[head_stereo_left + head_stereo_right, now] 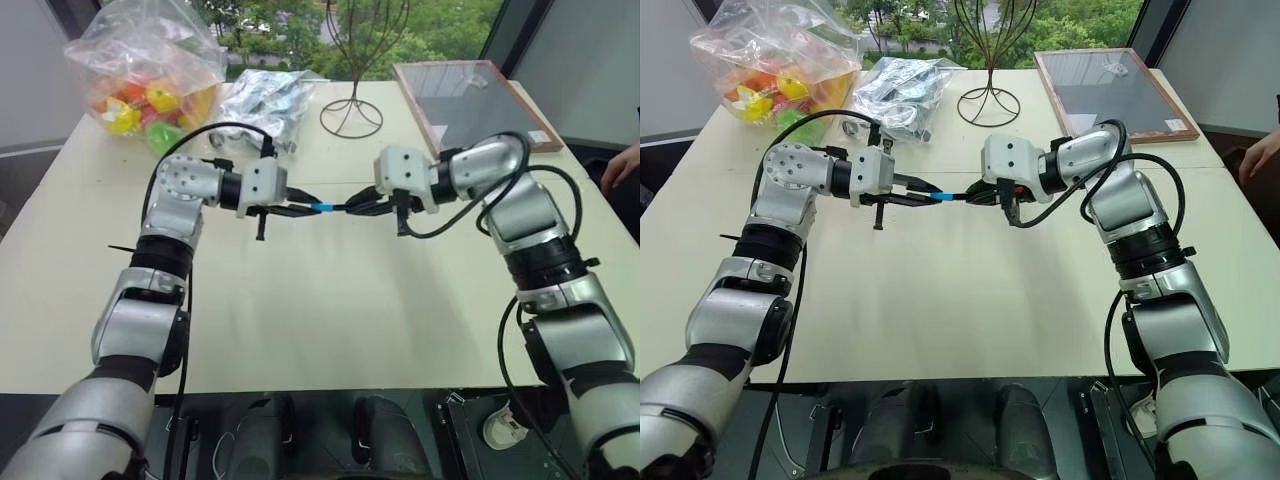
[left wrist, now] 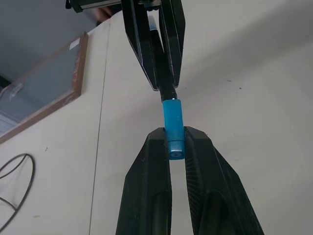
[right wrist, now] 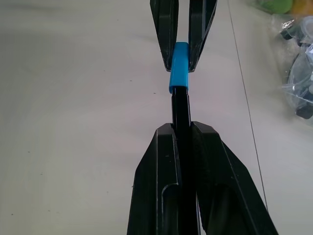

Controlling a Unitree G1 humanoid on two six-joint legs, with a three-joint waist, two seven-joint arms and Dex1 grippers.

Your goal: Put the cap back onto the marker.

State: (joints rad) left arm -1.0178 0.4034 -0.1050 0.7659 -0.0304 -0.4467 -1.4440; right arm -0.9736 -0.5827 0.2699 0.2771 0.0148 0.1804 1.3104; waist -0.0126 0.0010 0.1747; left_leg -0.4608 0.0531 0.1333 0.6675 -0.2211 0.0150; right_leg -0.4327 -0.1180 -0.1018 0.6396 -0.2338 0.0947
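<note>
Blue cap (image 2: 172,123) is pinched in the left tool (image 2: 176,147), up over the middle of the tabletop (image 1: 330,310). The right tool (image 3: 182,133) squeezes the black marker (image 3: 180,105), and its tip is already inside the cap (so I think one straight push comes next). Far back sit a toy bag (image 1: 145,85), a wire stand (image 1: 352,110) and a framed board (image 1: 470,100), none in the way.

head cameras look down over the table (image 1: 300,320); wrist cameras (very close) face each other across the cap (image 2: 172,120).
</note>
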